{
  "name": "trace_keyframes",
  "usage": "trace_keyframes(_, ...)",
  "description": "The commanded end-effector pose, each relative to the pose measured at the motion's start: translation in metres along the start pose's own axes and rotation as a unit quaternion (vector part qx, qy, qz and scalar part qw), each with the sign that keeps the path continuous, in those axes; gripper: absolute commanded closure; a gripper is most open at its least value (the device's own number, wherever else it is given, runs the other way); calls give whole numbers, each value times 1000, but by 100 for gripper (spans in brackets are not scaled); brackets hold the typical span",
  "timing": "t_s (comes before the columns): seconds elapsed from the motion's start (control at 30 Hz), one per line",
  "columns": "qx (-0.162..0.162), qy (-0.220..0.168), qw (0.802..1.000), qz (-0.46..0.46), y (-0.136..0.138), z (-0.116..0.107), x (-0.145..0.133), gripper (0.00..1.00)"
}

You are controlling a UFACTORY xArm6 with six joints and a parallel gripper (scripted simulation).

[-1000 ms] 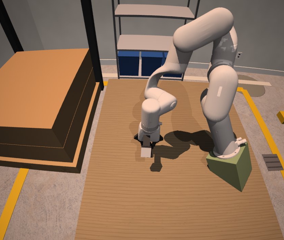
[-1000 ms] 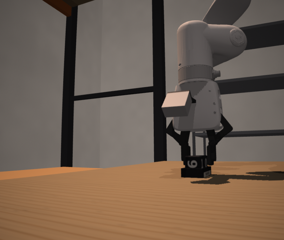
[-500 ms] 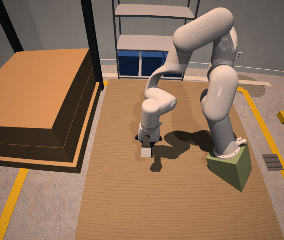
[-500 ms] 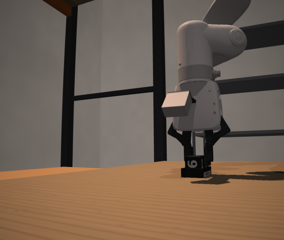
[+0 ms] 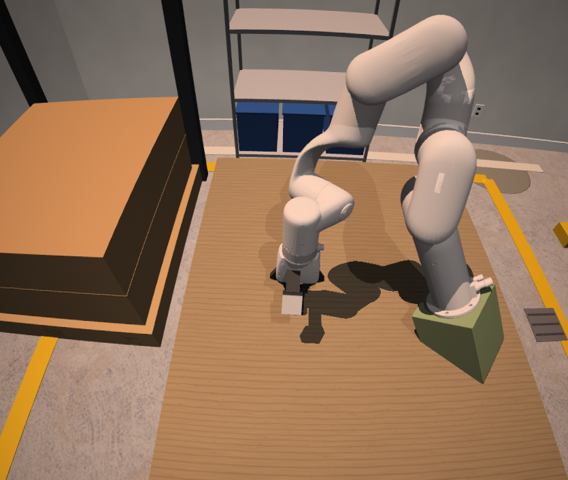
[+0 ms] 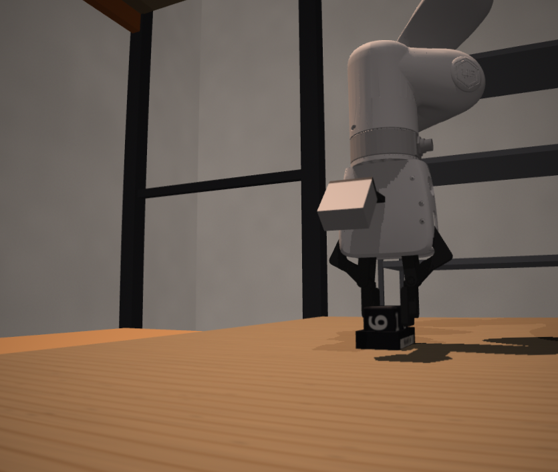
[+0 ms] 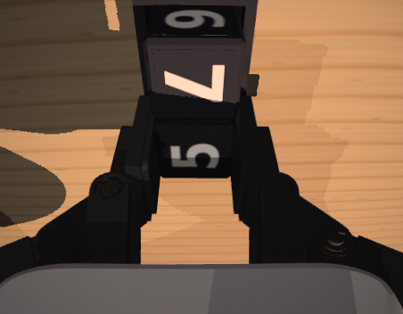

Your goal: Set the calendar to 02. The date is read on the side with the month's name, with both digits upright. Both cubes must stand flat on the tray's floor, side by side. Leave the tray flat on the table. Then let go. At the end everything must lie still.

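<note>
Clamped on the nearer black cube (image 7: 194, 127) in the tray (image 6: 383, 339), the end effector (image 7: 194, 152) should lift straight up, clear of the low rim, before turning any face. Matte, sharp-edged cubes carry white digits: 7 on top, 5 toward the camera. Its neighbour (image 7: 194, 20) shows 9. Wood-grained counter (image 6: 218, 406).

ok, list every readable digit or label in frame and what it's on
"5": top face of the cube clamped in the gripper.
"7": top face of the far cube.
"6" or "9": side face of the far cube, orientation unclear.
Tray label: too small to read.
</note>
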State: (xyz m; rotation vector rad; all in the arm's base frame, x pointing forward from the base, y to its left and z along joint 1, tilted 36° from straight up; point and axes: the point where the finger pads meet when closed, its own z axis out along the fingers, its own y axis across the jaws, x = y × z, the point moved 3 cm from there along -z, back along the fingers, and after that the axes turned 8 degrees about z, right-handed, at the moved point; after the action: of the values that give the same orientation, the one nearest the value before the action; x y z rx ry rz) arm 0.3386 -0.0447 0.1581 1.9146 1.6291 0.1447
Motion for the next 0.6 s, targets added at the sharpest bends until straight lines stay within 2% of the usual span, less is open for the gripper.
trace_keyframes(0.0,-1,0,1000,0,1,0,0,73)
trace_keyframes(0.37,-1,0,1000,0,1,-3,0,73)
trace_keyframes(0.57,-1,0,1000,0,1,-24,0,73)
